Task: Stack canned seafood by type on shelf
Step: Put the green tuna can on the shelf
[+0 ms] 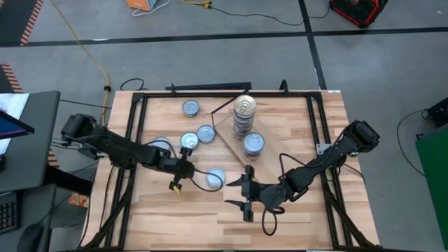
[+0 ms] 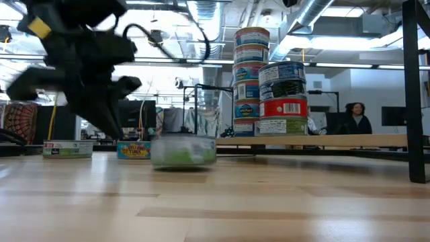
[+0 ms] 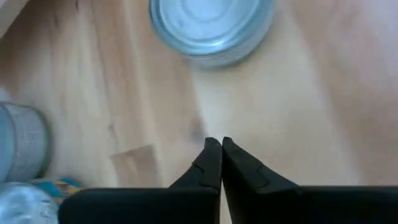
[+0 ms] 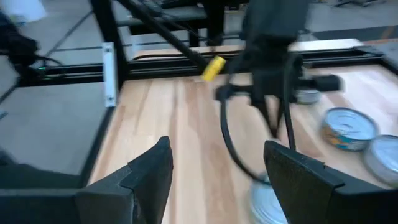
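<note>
The shelf (image 1: 231,136) is a light-wood board lying at an angle on the table's far middle. It carries two stacks of canned seafood: a tall one (image 1: 244,112) (image 2: 252,81) and a shorter one (image 1: 253,145) (image 2: 282,97). One loose tin (image 1: 215,178) (image 3: 211,25) (image 2: 183,149) stands on the tabletop. My left gripper (image 1: 189,170) (image 3: 216,146) hovers just left of it, shut on nothing. My right gripper (image 1: 246,196) (image 4: 217,168) waits open on the tin's right, nearer the front edge.
Several more loose tins (image 1: 190,108) (image 1: 205,133) (image 1: 189,141) stand left of the shelf, and two show in the low view (image 2: 67,148) (image 2: 134,149). A dark metal frame (image 1: 136,112) borders the tabletop. Bare wood lies along the near edge (image 1: 210,224).
</note>
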Robot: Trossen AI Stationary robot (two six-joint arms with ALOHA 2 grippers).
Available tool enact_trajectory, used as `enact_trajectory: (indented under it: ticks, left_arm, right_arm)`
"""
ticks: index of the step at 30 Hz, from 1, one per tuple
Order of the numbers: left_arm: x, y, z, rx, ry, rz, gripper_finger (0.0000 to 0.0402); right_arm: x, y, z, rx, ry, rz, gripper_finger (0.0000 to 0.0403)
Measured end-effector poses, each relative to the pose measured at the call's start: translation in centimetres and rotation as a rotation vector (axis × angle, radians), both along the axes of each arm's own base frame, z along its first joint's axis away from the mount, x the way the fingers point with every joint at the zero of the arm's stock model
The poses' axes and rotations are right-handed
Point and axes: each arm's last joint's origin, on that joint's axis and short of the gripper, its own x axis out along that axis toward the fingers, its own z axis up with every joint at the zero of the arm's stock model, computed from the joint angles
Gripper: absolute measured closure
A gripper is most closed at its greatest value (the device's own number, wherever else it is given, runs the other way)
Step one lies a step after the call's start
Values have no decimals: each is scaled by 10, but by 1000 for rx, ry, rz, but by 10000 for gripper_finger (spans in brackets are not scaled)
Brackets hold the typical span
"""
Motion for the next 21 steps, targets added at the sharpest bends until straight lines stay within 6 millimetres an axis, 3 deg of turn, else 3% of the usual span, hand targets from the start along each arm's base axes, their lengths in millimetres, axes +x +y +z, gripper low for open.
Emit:
enact_trajectory:
  ticks: [6, 13, 21]
  left_arm:
    - [-5, -29, 10, -73, -93, -53, 345]
    - [16, -51, 1, 49, -308, -23, 252]
    - [29, -39, -28, -2, -194, 13, 255]
  right_arm:
    - [1, -4, -1, -18, 4, -39, 125]
    - [3, -5, 1, -1, -19, -45, 125]
    - [1, -2, 1, -2, -17, -36, 125]
